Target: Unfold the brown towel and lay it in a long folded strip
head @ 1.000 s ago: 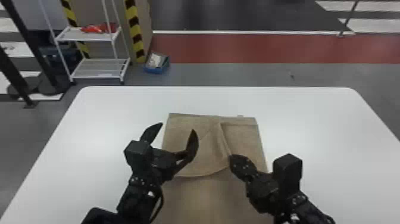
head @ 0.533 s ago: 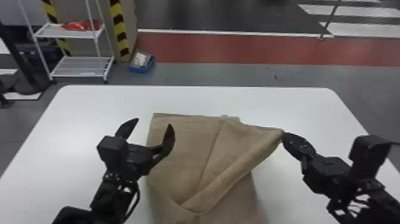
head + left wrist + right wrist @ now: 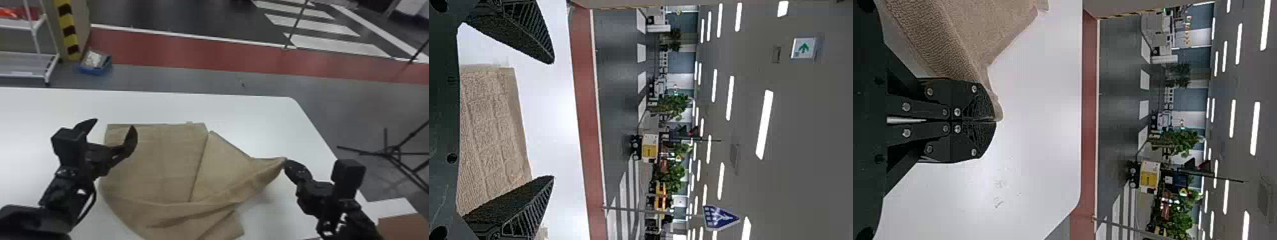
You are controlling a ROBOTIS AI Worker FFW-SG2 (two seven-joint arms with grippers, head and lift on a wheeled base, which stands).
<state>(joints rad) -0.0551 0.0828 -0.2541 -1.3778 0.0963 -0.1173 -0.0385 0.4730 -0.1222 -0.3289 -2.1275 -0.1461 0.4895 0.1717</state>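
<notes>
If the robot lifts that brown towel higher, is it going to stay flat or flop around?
The towel will probably flop, since it already creases freely. Pulled by one corner in the right gripper, it would likely bunch diagonally rather than stay flat.

Blue box point(image 3: 96, 66) on floor, black tripod point(image 3: 393, 152), white shelf point(image 3: 24, 63)

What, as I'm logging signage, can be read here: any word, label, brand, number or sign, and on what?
No words, brands or numbers can be read.
White overhead panel: green arrow, no legible words.
Blue sign: white marks, too small to read.
Yellow panel: any print too small.
Brown towel: no readable label.
</notes>
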